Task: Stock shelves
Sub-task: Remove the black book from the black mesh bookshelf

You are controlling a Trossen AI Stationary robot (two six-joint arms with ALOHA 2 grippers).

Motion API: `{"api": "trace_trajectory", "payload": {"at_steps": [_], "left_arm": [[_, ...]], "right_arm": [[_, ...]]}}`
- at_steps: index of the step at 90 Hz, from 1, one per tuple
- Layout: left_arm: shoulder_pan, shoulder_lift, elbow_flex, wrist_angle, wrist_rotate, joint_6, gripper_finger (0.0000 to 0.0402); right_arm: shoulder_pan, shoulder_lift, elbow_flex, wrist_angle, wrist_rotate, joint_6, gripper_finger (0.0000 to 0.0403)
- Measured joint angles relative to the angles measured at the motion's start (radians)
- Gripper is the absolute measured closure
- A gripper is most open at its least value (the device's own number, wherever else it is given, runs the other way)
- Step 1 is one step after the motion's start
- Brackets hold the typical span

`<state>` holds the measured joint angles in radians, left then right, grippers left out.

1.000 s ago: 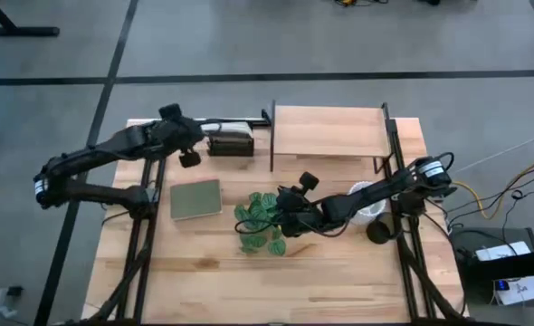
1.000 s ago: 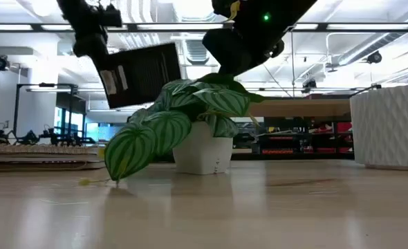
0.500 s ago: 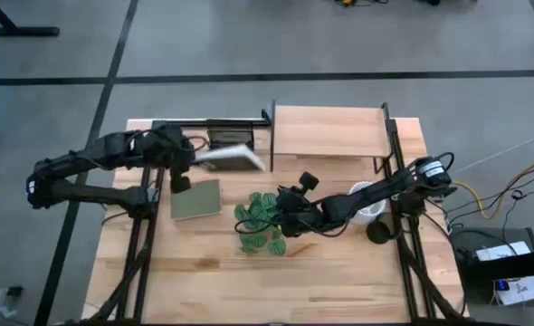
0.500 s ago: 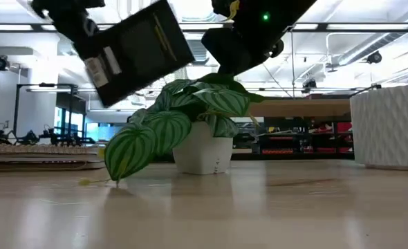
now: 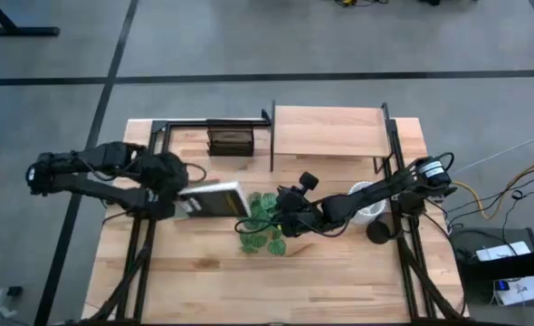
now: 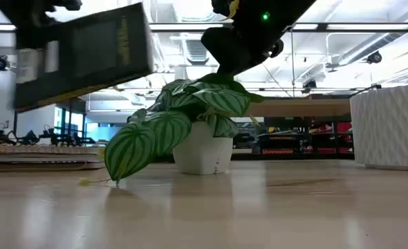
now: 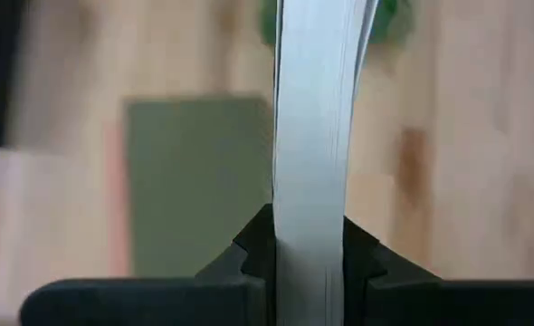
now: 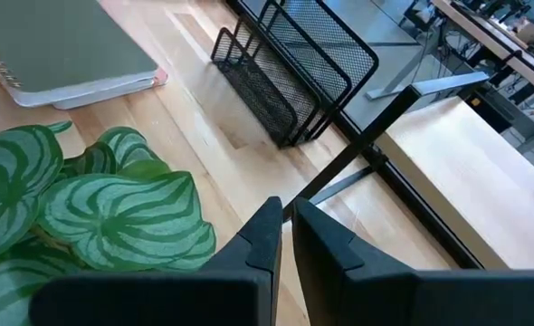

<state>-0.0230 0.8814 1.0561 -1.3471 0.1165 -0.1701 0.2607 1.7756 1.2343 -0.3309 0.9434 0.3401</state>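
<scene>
Left gripper (image 7: 308, 263) clenched on book (image 5: 211, 200) edge, carrying it above notebook (image 7: 190, 181), away from the rack. Right gripper (image 8: 281, 237) pinched closed, empty, over plant (image 5: 265, 220) at desk (image 5: 339, 281) centre. Shelves (image 5: 328, 131) at 12 o'clock, board bare.

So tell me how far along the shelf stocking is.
Nothing is stocked yet: the black-framed shelves with the pale wooden board show bare. In hand: the left gripper is clamped on a dark book, held above the green notebook. The right gripper is shut over the striped-leaf potted plant. All placing remains.
</scene>
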Motion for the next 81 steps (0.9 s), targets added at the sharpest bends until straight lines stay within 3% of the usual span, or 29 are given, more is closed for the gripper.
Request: {"api": "trace_trajectory", "payload": {"at_steps": [20,30,38,50,55,81], "left_arm": [[-0.017,0.0,-0.012,-0.175,-0.012,-0.155,0.0365],[-0.016,-0.003,-0.013,-0.177,-0.045,-0.164,0.0365],[-0.017,0.0,-0.011,-0.172,-0.177,-0.168,0.0364],[-0.017,0.003,-0.01,-0.172,-0.513,-0.173,0.0356],[-0.016,0.003,-0.01,-0.173,-0.59,-0.177,0.0354],[-0.025,0.003,-0.075,-0.172,-0.577,-0.272,0.0365]], "right_arm": [[0.0,0.0,0.0,0.001,0.0,0.0,0.0389],[0.0,0.0,0.0,0.005,0.0,0.0,0.0389],[-0.001,0.0,0.0,0.009,0.0,0.0,0.0389],[-0.004,0.0,0.0,0.009,0.0,0.0,0.0389],[-0.005,0.0,0.0,0.01,0.0,0.0,0.0389],[-0.006,0.0,0.0,0.01,0.0,0.0,0.0389]]}}
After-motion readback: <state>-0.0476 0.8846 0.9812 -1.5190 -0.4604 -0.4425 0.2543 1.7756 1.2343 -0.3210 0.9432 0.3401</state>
